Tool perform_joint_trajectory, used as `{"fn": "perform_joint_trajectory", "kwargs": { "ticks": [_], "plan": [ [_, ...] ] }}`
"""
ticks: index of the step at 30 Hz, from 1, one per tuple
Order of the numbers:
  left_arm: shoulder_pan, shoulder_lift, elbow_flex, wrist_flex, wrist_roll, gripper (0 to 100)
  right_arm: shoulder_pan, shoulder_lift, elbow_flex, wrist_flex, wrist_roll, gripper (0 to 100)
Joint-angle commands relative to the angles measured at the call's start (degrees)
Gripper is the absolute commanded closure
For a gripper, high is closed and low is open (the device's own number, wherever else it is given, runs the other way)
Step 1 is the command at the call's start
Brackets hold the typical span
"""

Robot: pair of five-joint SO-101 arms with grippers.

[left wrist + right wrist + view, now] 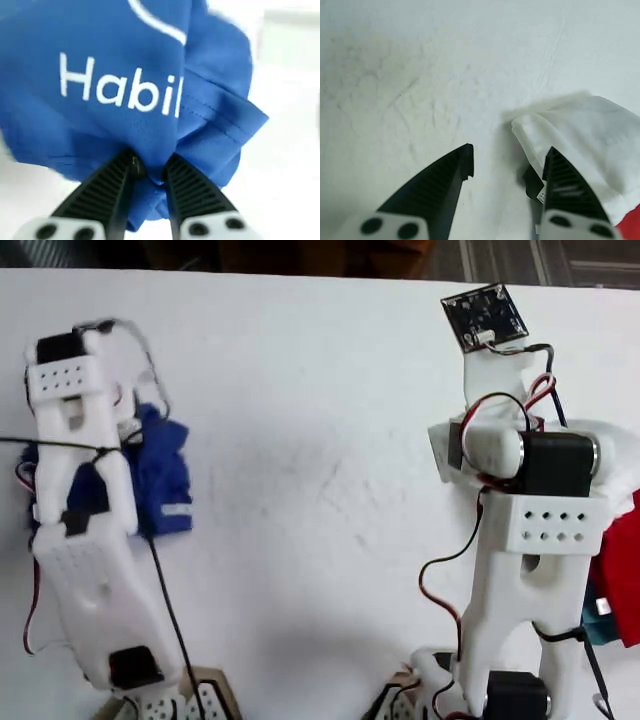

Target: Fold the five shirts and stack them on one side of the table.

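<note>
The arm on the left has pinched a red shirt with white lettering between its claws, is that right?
Not quite: it is a blue shirt, not a red one. The left wrist view shows the left gripper shut on a fold of it, and the white lettering is there as you say.

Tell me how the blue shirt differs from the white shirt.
The blue shirt carries white lettering; the white shirt shows none. The left gripper is shut on the blue shirt; the white shirt lies loose by the open right gripper. Neither is spread flat.
</note>
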Motion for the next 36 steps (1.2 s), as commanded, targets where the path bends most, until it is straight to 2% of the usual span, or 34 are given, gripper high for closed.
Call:
{"fn": "perform_joint_trajectory", "kwargs": {
  "ticks": [1,10,15,18,24,32,36],
  "plan": [
    [6.3,-13.0,0.8,1.0,0.0,97,0.1,-2.1,-0.2,0.4,-0.1,76.8],
    [22.3,-33.1,1.5,0.9,0.3,97,0.1,-2.1,-0.2,0.6,-0.1,76.8],
    [24.0,-39.6,1.5,1.1,0.9,97,0.1,-2.1,-0.2,0.6,-0.1,76.8],
    [24.1,-41.5,1.6,1.1,4.5,97,0.1,-2.1,-0.2,0.6,-0.1,76.8],
    [23.4,-35.8,8.7,0.9,8.4,97,0.1,-1.8,-0.2,0.6,-0.1,76.8],
    [24.5,-26.5,6.4,0.8,8.4,97,0.0,-1.6,-0.2,0.5,-0.1,76.8],
    [24.3,-17.6,6.2,-0.4,8.2,97,0.0,-1.6,-0.2,0.4,-0.1,76.8]
  ]
}}
